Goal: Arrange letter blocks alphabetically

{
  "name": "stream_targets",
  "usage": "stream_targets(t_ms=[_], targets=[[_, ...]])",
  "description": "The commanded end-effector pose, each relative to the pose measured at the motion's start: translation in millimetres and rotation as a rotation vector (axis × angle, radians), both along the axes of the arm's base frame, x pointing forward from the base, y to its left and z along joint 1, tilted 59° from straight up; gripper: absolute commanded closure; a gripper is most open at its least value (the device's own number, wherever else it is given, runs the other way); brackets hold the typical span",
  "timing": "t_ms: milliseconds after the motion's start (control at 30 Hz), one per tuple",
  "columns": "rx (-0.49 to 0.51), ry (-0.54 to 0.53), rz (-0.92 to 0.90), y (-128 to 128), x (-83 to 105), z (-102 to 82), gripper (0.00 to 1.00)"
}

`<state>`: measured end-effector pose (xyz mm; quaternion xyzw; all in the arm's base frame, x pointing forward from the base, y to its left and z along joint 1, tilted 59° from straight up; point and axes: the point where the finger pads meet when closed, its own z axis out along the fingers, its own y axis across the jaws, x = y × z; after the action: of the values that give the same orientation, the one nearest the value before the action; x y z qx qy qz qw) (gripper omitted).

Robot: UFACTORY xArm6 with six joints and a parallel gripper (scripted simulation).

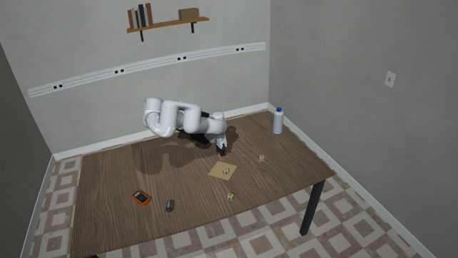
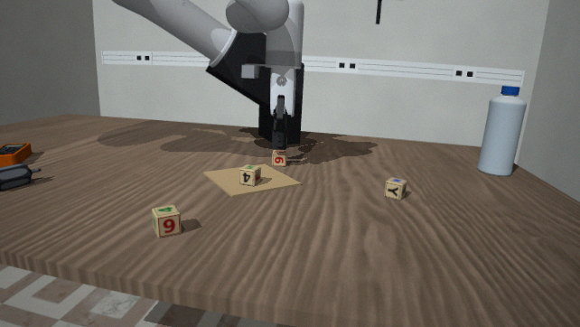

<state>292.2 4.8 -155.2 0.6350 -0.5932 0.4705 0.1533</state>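
Observation:
Four small wooden blocks lie on the table. One showing a 4 on its side (image 1: pixel 226 170) (image 2: pixel 249 174) sits on the tan mat (image 1: pixel 217 173) (image 2: pixel 226 182). One showing a red 6 (image 1: pixel 221 157) (image 2: pixel 279 158) lies just behind the mat, off it. One showing a Y (image 1: pixel 261 157) (image 2: pixel 395 188) lies to the right. One showing a red 9 (image 1: pixel 230 196) (image 2: pixel 166 221) lies near the front edge. My gripper (image 1: pixel 222 153) (image 2: pixel 279 146) points straight down right over the red 6 block, fingers half open, tips at the block's top. I cannot read the blocks' top faces.
A white bottle with a blue cap (image 1: pixel 277 121) (image 2: pixel 501 133) stands at the back right corner. An orange meter (image 1: pixel 140 198) (image 2: pixel 14 152) and a small grey device (image 1: pixel 170 205) (image 2: pixel 14 176) lie at the front left. The arm's base stands behind the mat.

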Motion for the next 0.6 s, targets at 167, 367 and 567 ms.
stream_targets(t_ms=[167,367,567], targets=[[0.002,-0.001,0.002,-2.0,2.2,-2.0,0.52],[0.002,-0.001,0.002,-2.3,2.4,-2.2,0.52],[0.002,-0.001,0.002,-2.3,2.4,-2.2,0.52]])
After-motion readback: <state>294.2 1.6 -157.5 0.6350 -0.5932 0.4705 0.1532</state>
